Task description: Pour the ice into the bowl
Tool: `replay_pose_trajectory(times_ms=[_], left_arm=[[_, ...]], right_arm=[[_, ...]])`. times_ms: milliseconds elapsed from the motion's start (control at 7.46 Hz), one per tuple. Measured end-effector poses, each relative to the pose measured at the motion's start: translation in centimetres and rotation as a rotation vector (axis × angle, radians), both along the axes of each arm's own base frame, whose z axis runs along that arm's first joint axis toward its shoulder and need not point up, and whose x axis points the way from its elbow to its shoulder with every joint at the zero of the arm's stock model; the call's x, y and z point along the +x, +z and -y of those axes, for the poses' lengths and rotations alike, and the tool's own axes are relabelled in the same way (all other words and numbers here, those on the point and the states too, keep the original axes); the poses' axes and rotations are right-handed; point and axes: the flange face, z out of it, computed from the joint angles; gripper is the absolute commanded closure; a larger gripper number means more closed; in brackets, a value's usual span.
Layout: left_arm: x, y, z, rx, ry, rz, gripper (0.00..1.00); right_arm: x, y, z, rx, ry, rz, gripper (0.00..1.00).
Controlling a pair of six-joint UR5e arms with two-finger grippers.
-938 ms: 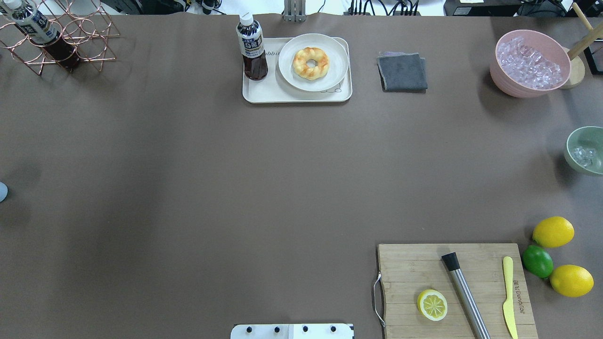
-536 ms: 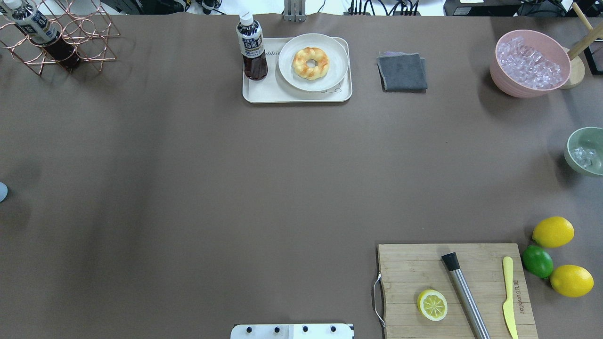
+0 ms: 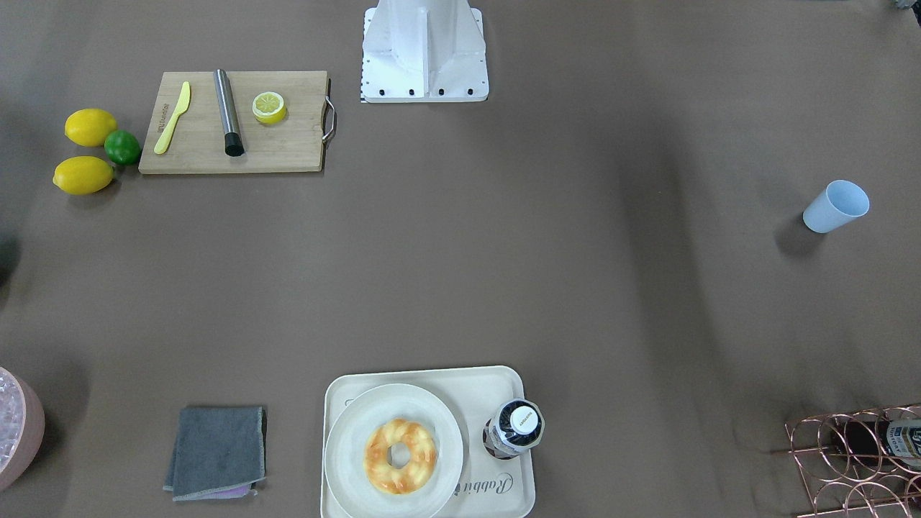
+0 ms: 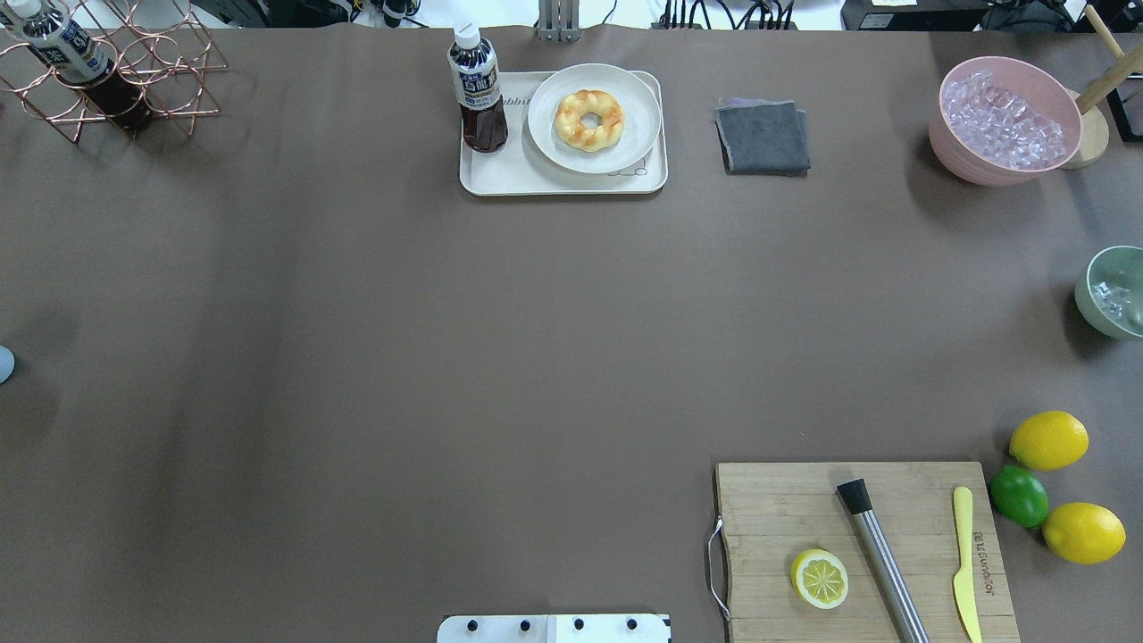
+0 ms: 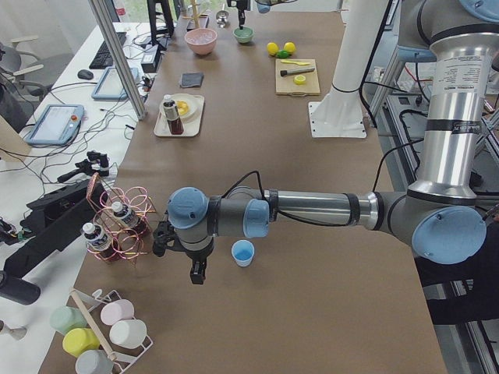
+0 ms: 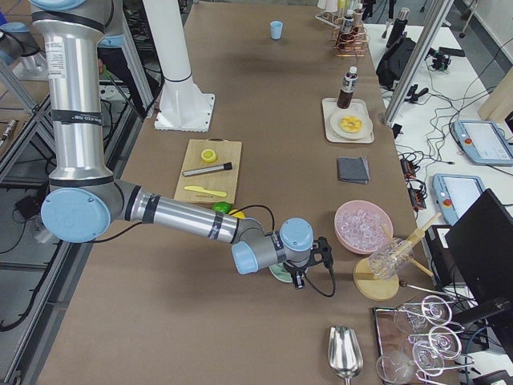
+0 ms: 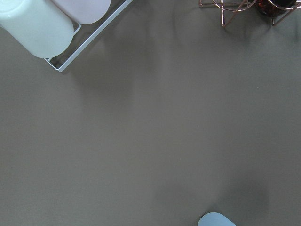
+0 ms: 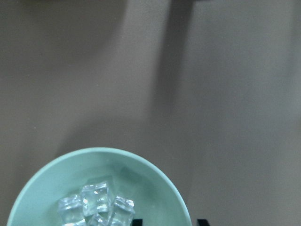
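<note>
bowl, ice inside, has drifted toward 5 o'clock overhead | right gripper at it, probably repositioning; fingers: cannot tell | left gripper: cannot tell

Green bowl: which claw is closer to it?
Right. The right claw is at the rim of the green bowl; the left claw hangs far away, beside the blue cup.
</note>
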Motion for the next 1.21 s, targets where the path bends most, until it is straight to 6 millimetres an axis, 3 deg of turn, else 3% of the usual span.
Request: replay_pose_trajectory(times_ms=[268, 536, 804, 938, 1206], left_arm=[[-1.9, 0.2, -1.1, 0.01, -0.028, -0.005, 0.03], [-3.0, 0.1, -2.6, 0.025, -0.053, -0.027, 0.03], [-3.2, 0.6, -2.3, -0.009, -0.079, -0.032, 0.03], [-3.3, 0.8, -1.2, -0.035, -0.098, -0.033, 0.03], [-3.4, -1.2, -0.8, -0.021, -0.119, -0.031, 0.03]], right_arm=[[0.3, -0.8, 0.4, 0.013, 0.006, 0.003, 0.01], [2.8, -2.7, 1.3, 0.022, 0.059, 0.003, 0.01], [5.3, -8.5, 1.8, -0.006, 0.113, -0.03, 0.01], [6.1, -12.0, 1.5, -0.028, 0.129, -0.041, 0.01], [7.2, -18.0, 0.2, -0.06, 0.147, -0.042, 0.01]])
